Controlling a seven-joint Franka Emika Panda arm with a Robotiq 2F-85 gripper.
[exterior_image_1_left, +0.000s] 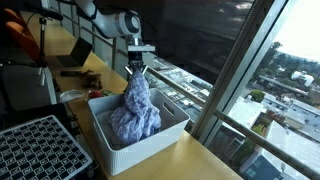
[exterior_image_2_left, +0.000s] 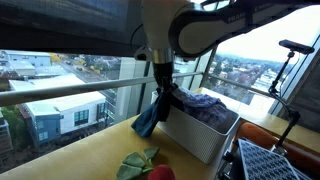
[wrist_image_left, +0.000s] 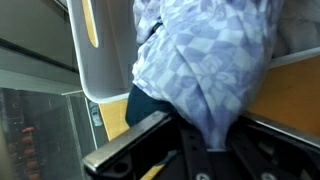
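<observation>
Fingers of the end effector (exterior_image_1_left: 138, 70) are pinched on the top of a cloth (exterior_image_1_left: 135, 112), a soft one with blue and white checks. They are almost closed, with just a thin fold of the cloth between them. That is why the cloth stands up in a point. Its top is held high, and the rest hangs down in loose folds.

The bottom of the cloth sits in a white bin (exterior_image_1_left: 155, 138). The bin has tall walls, so the heap stays inside and does not slide away. In an exterior view, a dark blue part (exterior_image_2_left: 150, 118) hangs down outside the bin (exterior_image_2_left: 200, 135), since floppy cloth falls where nothing holds it up. I cannot tell if it belongs to the same cloth or is another one. In the wrist view the cloth (wrist_image_left: 210, 70) is right up close to the fingers (wrist_image_left: 125, 148), with the bin's white wall (wrist_image_left: 95, 60) beside it.

The bin stands on a wooden surface (exterior_image_1_left: 195, 160) next to a big window. A flat board (exterior_image_1_left: 35, 150) with a black and white check pattern lies near the bin. A red and green thing (exterior_image_2_left: 143, 166) lies on the surface, apart from the bin. It is too small to tell what it is.
</observation>
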